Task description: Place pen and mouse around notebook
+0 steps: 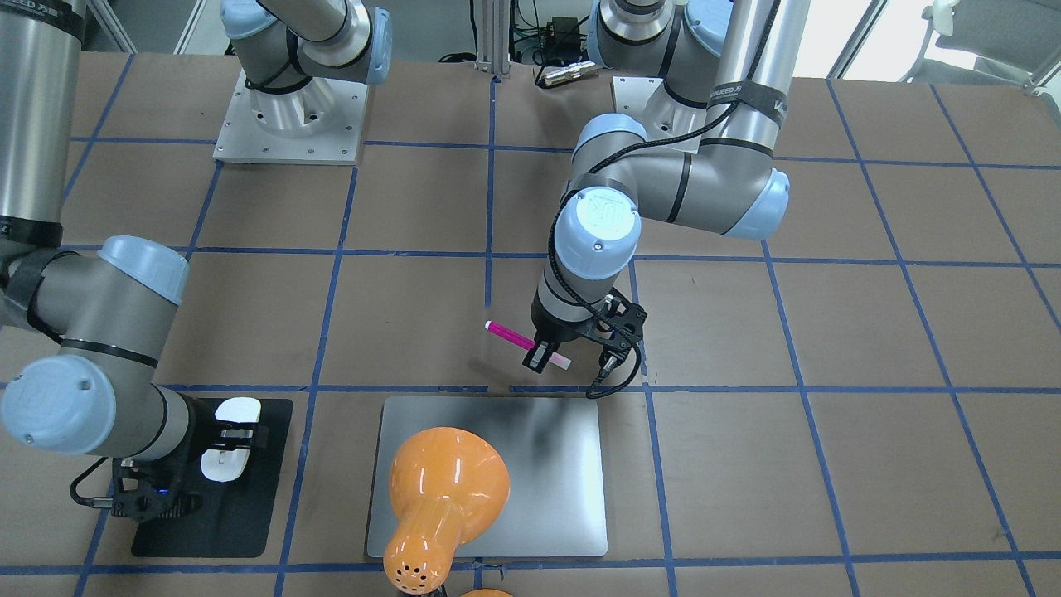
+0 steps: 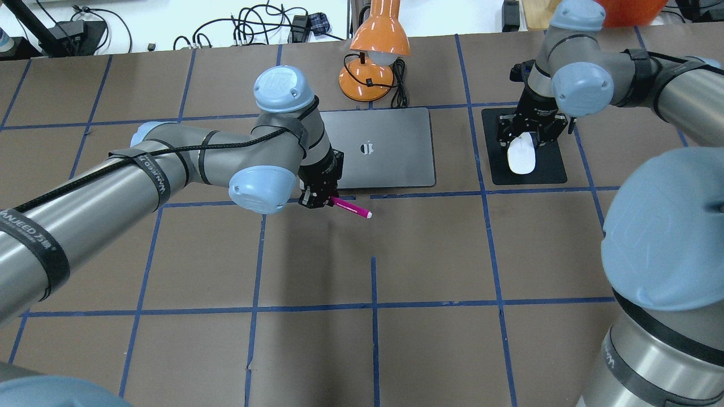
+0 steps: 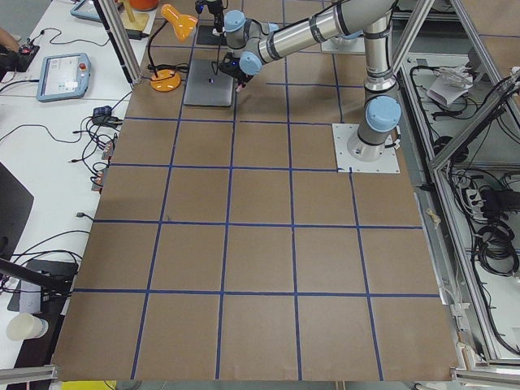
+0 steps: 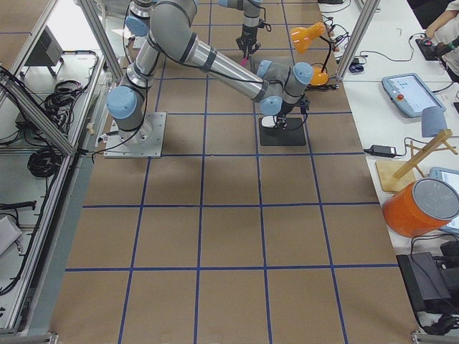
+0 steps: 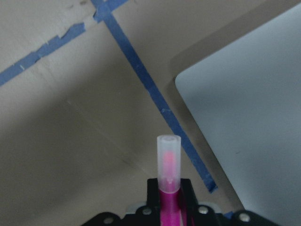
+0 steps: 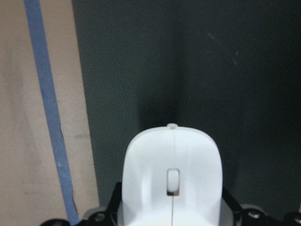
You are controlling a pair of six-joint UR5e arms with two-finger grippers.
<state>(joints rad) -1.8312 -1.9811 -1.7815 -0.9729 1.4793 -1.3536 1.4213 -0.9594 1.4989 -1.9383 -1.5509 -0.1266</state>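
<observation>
Beside notebook edge, pen

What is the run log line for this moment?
left gripper: shut on pen, near notebook edge | right gripper: shut on mouse, over black pad

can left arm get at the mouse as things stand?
Probably not. The left gripper is shut on the pen, and the right gripper grips the mouse on the black pad, across the notebook.
</observation>
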